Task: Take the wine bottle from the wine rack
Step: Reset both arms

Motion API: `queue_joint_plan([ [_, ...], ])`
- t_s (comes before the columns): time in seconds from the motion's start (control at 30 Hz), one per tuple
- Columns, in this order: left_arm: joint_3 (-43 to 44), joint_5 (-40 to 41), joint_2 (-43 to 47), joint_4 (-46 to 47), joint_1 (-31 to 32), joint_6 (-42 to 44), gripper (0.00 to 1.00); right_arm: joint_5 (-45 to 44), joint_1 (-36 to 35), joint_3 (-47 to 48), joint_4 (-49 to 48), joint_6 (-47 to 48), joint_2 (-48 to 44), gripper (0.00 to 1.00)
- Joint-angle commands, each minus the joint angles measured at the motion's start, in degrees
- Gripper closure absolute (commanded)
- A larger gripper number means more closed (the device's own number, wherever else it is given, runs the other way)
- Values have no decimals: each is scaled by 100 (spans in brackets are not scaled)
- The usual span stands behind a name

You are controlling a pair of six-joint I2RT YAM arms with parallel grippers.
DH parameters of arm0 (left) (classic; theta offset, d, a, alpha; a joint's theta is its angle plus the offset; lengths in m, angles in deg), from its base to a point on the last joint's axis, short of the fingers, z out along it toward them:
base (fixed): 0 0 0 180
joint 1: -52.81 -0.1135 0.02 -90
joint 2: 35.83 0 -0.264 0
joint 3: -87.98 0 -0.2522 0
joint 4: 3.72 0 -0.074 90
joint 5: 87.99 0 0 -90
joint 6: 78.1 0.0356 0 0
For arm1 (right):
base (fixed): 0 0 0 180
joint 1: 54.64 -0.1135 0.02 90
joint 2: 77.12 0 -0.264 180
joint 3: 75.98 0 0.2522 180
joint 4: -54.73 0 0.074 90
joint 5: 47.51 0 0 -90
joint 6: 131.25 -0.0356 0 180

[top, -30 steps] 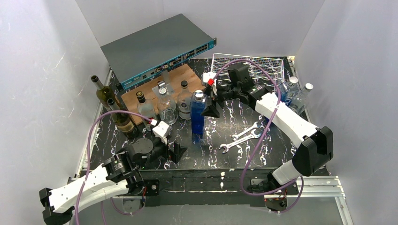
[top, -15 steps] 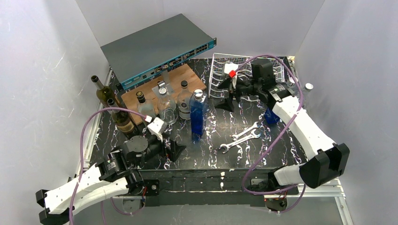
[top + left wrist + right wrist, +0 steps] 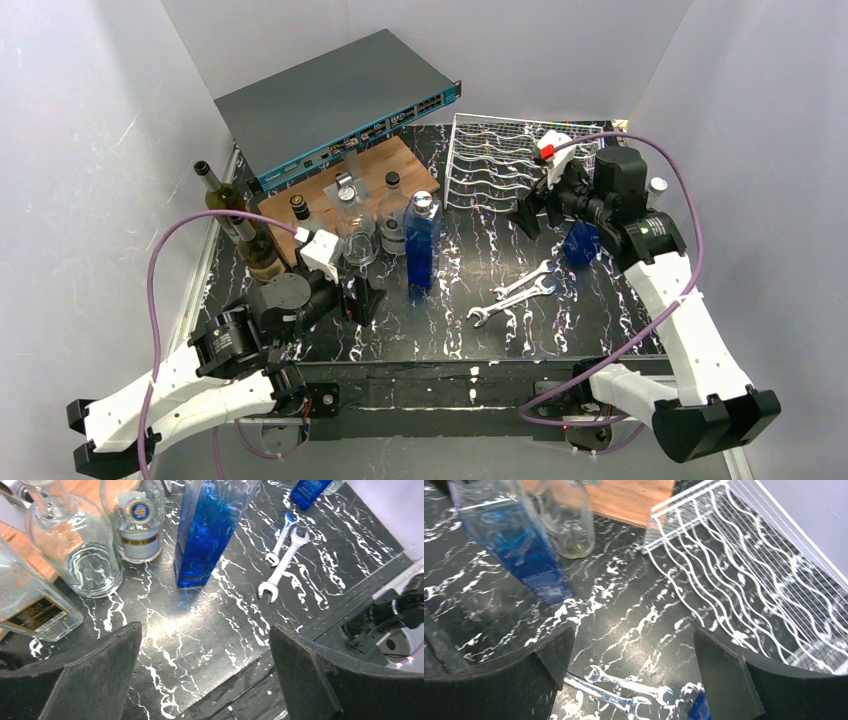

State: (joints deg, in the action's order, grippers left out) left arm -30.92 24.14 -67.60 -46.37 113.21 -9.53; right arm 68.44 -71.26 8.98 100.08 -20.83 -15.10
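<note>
Top view: wine rack [image 3: 500,165] lies flat at the far right corner of the surface [image 3: 440,330], white wavy rows. Blue bottle [image 3: 421,250] stands upright near the middle of the surface, well apart from the rack. My right jaws hang by the rack's near right edge, spread wide, gripping nothing. My left jaws sit just in front of the clear bottles, also wide, nothing in them. 2 wrenches [image 3: 515,290] lie between the blue bottle and the right edge. Grey switch box [image 3: 330,105] at the far left, wooden board [image 3: 375,165] in front of it.

Left wrist: jaws fully apart, only bare surface between them. Blue bottle ahead, a round clear bottle [image 3: 85,555] to its left, wrenches to its right.

Right wrist: jaws fully apart, holding nothing. Rack at upper right, blue bottle upright at upper left, wrenches low between the fingers.
</note>
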Motion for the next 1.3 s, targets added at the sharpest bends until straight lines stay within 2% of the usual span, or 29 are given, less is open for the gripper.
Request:
queue_joint_plan([
  [0.0,80,454,-111,-63,-97,304,2,-1081,65,-116,19,-424,-310,2],
  [0.1,206,441,-232,-66,-148,420,2,-976,171,-136,305,-71,-513,2],
  [0.33,200,412,-186,-66,-194,364,2,-462,454,-451,367,-237,-882,2],
  [0.53,222,353,-42,-292,-195,309,2,-1046,523,-632,120,-862,-1048,2],
  [0.8,166,333,76,-372,-195,217,2,-1279,607,-759,-17,-1149,-1179,1],
  [1.27,79,270,317,-539,-194,40,2,-1084,694,-853,18,-1113,-1279,2],
])
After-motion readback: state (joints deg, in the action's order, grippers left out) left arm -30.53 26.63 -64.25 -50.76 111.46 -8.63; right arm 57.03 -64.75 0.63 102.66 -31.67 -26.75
